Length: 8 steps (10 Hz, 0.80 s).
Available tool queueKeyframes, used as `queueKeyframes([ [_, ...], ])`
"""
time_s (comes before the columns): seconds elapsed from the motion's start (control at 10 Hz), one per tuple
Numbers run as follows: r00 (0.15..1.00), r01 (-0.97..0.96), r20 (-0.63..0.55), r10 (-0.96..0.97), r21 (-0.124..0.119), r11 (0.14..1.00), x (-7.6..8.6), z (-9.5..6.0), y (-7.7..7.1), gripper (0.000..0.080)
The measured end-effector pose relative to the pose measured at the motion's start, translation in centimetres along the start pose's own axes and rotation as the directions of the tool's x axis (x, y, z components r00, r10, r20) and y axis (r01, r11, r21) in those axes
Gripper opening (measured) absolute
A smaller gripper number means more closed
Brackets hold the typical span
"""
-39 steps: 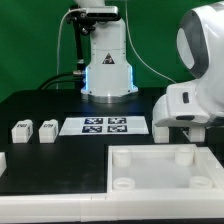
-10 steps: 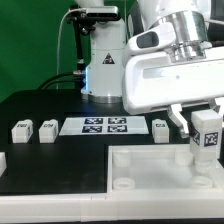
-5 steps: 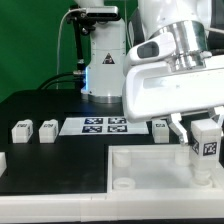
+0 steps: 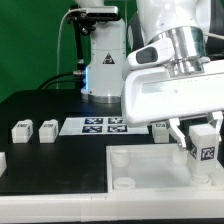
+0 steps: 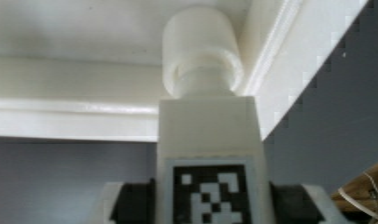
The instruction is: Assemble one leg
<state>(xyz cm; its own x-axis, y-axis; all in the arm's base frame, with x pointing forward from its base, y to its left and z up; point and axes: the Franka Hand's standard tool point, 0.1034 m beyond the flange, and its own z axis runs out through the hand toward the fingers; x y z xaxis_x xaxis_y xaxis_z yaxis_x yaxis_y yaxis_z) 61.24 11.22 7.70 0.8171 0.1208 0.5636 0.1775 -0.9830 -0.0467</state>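
Observation:
My gripper is shut on a white leg with a black-and-white tag on its face. It holds the leg upright just above the near right corner of the large white tray part. In the wrist view the held leg points at a round corner socket post of the tray part, with my gripper clamping its tagged end. Two more legs lie at the exterior view's left. Another leg lies behind my gripper.
The marker board lies flat at the middle of the black table. The robot base stands behind it. The arm's white body fills the exterior view's right. A green backdrop is behind.
The arm has come in from the exterior view's right with the leg. Over the last second it has lowered the leg a little and shifted it slightly left over the tray's corner.

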Motion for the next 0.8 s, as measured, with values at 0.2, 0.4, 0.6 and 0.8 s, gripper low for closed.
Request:
queueKeyframes([
  [0.2,1.000,0.000,0.005,0.000,0.001,1.000,-0.38,0.25,-0.06,0.0291],
  [0.4,1.000,-0.008,0.007,0.008,-0.001,1.000,-0.83,0.57,-0.17,0.0291],
  [0.6,1.000,-0.011,0.008,0.011,-0.002,1.000,-0.83,0.56,-0.16,0.0291],
  [0.8,1.000,-0.011,0.022,0.011,0.000,1.000,-1.07,0.68,-0.17,0.0384],
])
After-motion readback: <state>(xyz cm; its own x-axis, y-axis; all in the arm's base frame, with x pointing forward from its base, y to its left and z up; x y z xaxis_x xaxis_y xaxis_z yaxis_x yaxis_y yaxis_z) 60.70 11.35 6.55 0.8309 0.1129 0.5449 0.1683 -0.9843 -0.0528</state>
